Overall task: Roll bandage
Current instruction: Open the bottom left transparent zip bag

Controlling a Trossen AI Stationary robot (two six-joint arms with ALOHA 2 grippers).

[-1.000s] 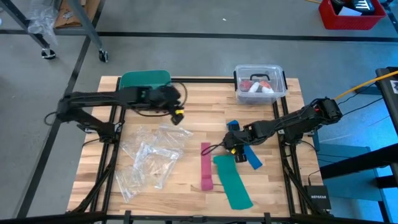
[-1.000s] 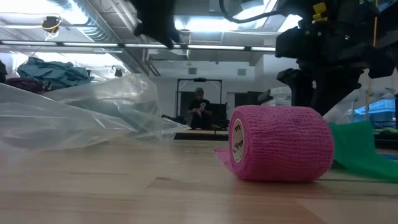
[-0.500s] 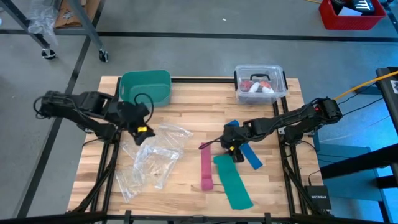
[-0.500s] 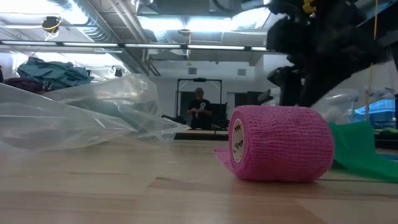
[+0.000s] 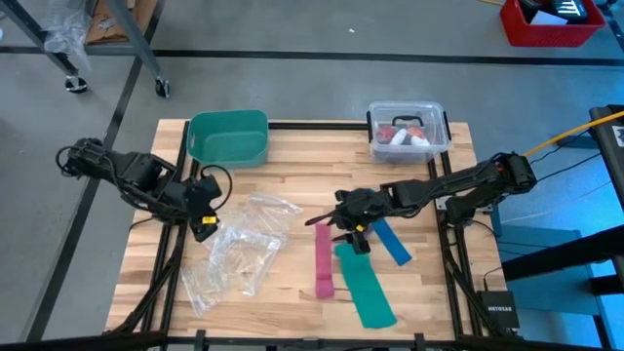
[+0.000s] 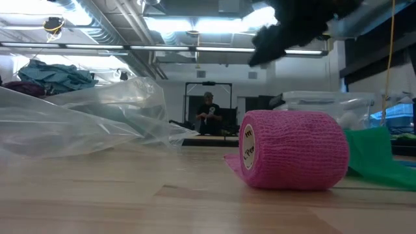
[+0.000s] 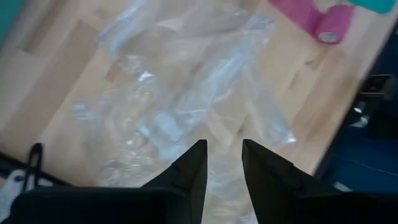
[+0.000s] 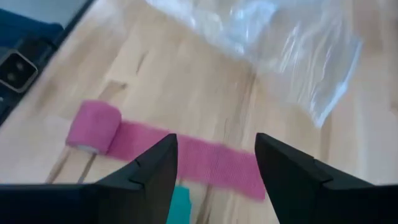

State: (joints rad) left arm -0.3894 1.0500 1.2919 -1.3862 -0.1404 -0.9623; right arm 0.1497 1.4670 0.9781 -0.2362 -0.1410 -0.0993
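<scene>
step: approach, roll not finished | bandage (image 5: 323, 261): pink-mauve band flat on table (image 5: 292, 185), small roll at near end | right gripper (image 5: 353, 234): wide, empty, above far end of band | left gripper (image 5: 204, 226): narrow gap, empty, over plastic bags (image 5: 239, 249) | next: lower onto band, avoid green strip (image 5: 365, 284)

Bare wood between the plastic bags (image 5: 239, 249) and the pink strip (image 5: 323, 255) leaves a lane. Green bin (image 5: 228, 138) and clear box (image 5: 408, 132) block the far edge; teal strip (image 5: 365, 284) and blue strip (image 5: 392, 240) crowd the right.
</scene>
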